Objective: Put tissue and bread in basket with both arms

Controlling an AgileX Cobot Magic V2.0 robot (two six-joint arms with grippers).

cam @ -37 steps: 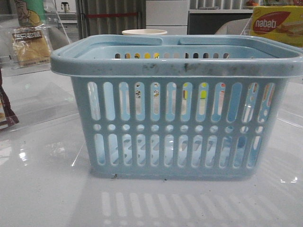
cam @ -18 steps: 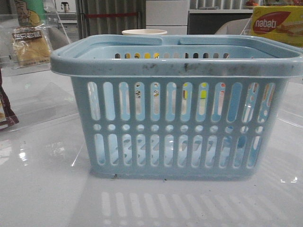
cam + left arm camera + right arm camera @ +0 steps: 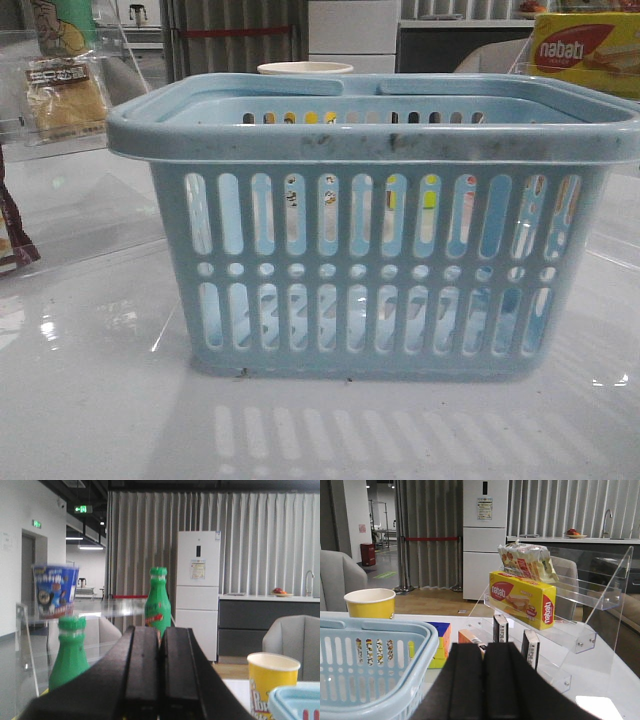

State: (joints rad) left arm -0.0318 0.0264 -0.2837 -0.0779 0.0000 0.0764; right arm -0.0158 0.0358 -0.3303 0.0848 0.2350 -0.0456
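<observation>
At the counter's (image 3: 90,400) centre, the light-blue basket (image 3: 370,145) is standing empty; both grippers' fingers (image 3: 142,680) (image 3: 470,685) are pressed together. The bread (image 3: 65,100) is being held on an acrylic shelf; knocking neighbouring packets is judged likely. The tissue (image 3: 500,628) is probably one of the shelved dark packs.

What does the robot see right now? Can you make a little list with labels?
basket: light blue basket in the middle of the table, nothing seen inside
bread: wrapped bread on a clear shelf, back left
tissue: small black packs upright on the clear rack at the right
left gripper: left gripper shut, holding nothing
right gripper: right gripper shut, holding nothing
cup: yellow cup behind the basket
</observation>
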